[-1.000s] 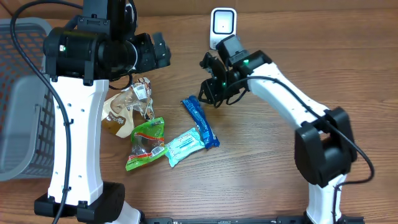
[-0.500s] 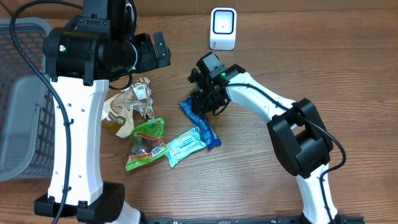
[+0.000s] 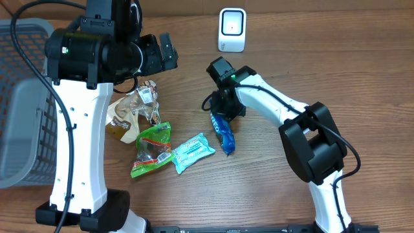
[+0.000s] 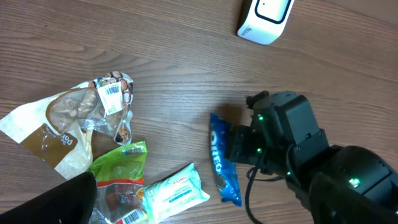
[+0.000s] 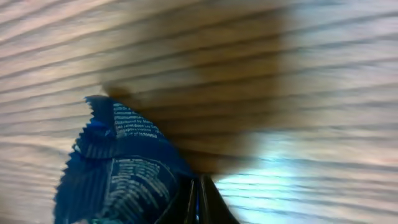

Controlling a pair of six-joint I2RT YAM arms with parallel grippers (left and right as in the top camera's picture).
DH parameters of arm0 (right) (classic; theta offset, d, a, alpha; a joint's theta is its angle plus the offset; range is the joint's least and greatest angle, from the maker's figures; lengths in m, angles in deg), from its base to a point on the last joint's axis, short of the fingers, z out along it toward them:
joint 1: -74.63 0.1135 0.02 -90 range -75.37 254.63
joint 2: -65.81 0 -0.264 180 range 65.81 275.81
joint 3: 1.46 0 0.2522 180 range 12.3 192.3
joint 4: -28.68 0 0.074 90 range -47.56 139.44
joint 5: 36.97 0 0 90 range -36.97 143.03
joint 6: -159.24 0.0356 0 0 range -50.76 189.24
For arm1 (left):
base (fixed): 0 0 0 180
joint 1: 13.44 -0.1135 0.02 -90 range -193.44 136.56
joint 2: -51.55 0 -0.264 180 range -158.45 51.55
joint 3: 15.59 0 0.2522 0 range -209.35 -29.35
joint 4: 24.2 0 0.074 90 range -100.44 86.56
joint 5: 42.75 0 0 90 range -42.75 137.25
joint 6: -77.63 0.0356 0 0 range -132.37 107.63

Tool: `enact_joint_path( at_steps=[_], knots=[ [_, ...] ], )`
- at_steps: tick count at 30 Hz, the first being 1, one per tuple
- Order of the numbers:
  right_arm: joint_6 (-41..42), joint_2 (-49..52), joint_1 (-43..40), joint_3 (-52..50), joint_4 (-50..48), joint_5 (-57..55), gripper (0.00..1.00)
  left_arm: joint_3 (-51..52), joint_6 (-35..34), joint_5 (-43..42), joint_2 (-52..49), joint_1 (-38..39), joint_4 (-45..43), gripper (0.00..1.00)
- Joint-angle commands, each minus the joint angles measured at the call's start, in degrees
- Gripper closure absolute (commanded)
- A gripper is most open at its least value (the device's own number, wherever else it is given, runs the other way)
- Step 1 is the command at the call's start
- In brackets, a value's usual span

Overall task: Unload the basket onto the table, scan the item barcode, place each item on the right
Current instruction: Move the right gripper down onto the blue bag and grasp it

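A blue biscuit packet (image 3: 224,133) lies near the table's middle, and its upper end is pinched in my right gripper (image 3: 222,111), which is shut on it. The right wrist view shows the packet's printed back (image 5: 118,177) pressed against the closed fingertips (image 5: 200,200). From the left wrist, the same blue packet (image 4: 222,158) runs lengthwise beside the right arm. A white barcode scanner (image 3: 231,29) stands at the table's far edge, beyond the packet. High on the left, my left gripper (image 3: 166,52) is open and empty.
A brown snack bag (image 3: 124,115), a green packet (image 3: 152,149) and a teal wipes pack (image 3: 193,151) lie left of the blue packet. A grey basket (image 3: 26,97) sits at the far left. The left arm's white column (image 3: 81,142) stands in front.
My right gripper came down from near the scanner, shut on the blue packet's upper end and pulled it right, turning it nearly lengthwise. The left arm stayed still.
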Motion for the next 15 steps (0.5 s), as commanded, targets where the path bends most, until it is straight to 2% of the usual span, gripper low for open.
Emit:
enact_joint_path(
  at_steps=[1,2,3,4,5,7,9,12,13,15],
  knots=[
    [-2.60,-0.85,-3.43,3.54,0.90,-0.74,0.96,-0.35,-0.09,0.37,-0.39,0.09,-0.22,0.00],
    [-6.40,-1.05,-3.87,4.11,0.70,1.86,0.96,-0.35,-0.09,0.37,-0.39,0.09,-0.22,0.00],
    [-14.05,-1.46,-4.42,5.20,0.61,7.19,0.91,-0.35,-0.09,0.37,-0.39,0.09,-0.22,0.00],
    [-18.38,-1.73,-4.68,6.12,1.03,10.40,0.84,-0.35,-0.09,0.37,-0.39,0.09,-0.22,0.00],
    [-21.92,-1.90,-4.74,7.50,2.32,12.07,0.72,-0.35,-0.09,0.37,-0.39,0.09,-0.22,0.00],
    [-24.37,-1.95,-4.72,9.42,4.42,11.61,0.63,-0.35,-0.09,0.37,-0.39,0.09,-0.22,0.00],
    [-25.70,-1.95,-4.17,10.05,4.79,11.58,0.57,-0.35,-0.09,0.37,-0.39,0.09,-0.22,0.00],
    [-25.79,-1.60,-2.69,9.88,4.74,11.13,0.54,-0.35,-0.09,0.37,-0.39,0.09,-0.22,0.00],
    [-24.41,-1.31,-2.10,9.77,4.70,9.94,0.54,-0.35,-0.09,0.37,-0.39,0.09,-0.22,0.00],
    [-15.87,-0.11,-0.48,9.46,4.79,1.73,0.55,-0.35,-0.09,0.37,-0.39,0.09,-0.22,0.00]
  ],
)
